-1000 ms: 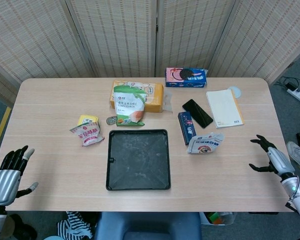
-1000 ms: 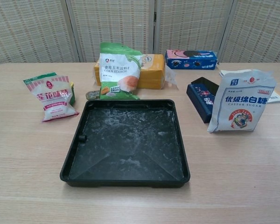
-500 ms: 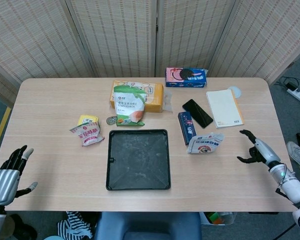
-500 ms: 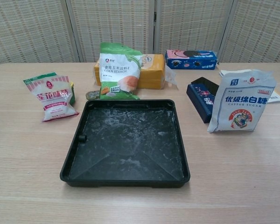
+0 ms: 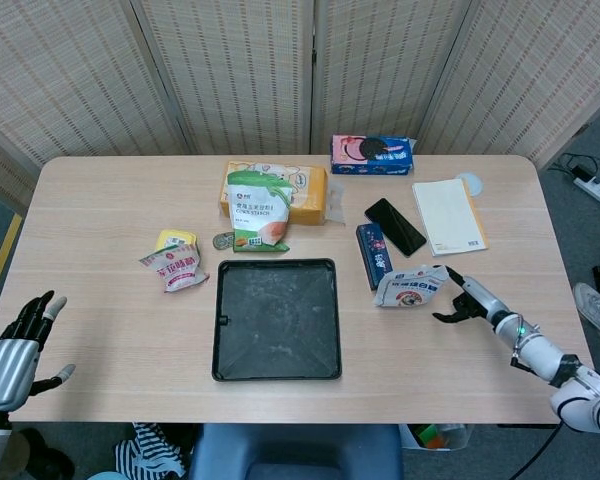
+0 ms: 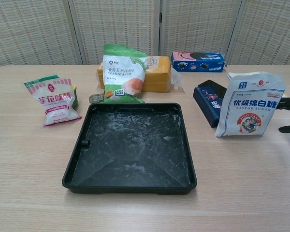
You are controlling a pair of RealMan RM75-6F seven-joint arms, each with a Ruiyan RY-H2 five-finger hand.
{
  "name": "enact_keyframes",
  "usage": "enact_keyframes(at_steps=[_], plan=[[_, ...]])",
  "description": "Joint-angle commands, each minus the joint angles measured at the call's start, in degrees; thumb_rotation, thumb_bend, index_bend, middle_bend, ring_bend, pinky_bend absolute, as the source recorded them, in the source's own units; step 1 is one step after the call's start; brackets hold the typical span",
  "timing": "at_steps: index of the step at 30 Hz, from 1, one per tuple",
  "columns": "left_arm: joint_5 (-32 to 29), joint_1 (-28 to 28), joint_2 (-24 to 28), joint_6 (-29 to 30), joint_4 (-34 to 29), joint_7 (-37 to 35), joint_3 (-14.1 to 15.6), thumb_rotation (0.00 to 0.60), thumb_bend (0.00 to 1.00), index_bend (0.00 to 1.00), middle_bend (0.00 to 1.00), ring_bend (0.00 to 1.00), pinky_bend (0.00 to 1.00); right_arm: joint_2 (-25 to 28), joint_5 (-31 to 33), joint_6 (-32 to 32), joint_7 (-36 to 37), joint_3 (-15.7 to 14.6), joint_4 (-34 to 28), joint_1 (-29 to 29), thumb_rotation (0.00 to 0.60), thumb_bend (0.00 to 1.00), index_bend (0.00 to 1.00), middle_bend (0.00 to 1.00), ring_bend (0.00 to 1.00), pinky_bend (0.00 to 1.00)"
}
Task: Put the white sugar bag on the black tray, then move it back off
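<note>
fingers (image 5: 458, 283) of the right hand (image 5: 467, 300) are spread apart with nothing in them, reaching just beside the right edge of the white sugar bag (image 5: 410, 286); i can't tell whether they touch it. the bag stands upright on the table (image 5: 110, 330), just right of the black tray (image 5: 276, 319) and apart from it, with a dark blue box (image 5: 373, 255) close behind. over at the near left corner the left hand (image 5: 12, 350) hangs with its fingers loosely splayed, holding nothing. a green corn starch bag (image 5: 259, 212) stands behind the tray.
</note>
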Motion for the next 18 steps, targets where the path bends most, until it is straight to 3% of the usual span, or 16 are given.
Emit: enact_keyframes(at_steps=[1, 10, 18], plan=[[-0.01, -0.01, 0.04, -0.05, 0.03, -0.11, 0.01, 0.6, 0.22, 0.01, 0.0, 0.03, 0.3, -1.28, -1.15, 0.12, 1.69, -1.17, 0.94, 1.8, 0.6, 0.29, 0.05, 0.09, 0.87, 1.0], [-0.38, 0.08, 0.08, 0.1, 0.09, -0.17, -0.21, 0.6, 0.22, 0.01, 0.0, 0.04, 0.31, -2.56, -2.06, -1.74, 2.38, -3.85, 2.9, 5.68, 0.6, 0.29, 0.26, 0.24, 0.89, 1.0], [-1.6, -0.48, -0.55, -1.42, 0.22, 1.38, -0.45, 0.6, 0.22, 0.01, 0.0, 0.05, 0.32, -2.6, -1.06, -3.2, 1.45, -4.99, 3.57, 7.62, 0.6, 0.31, 0.37, 0.32, 0.9, 1.0]])
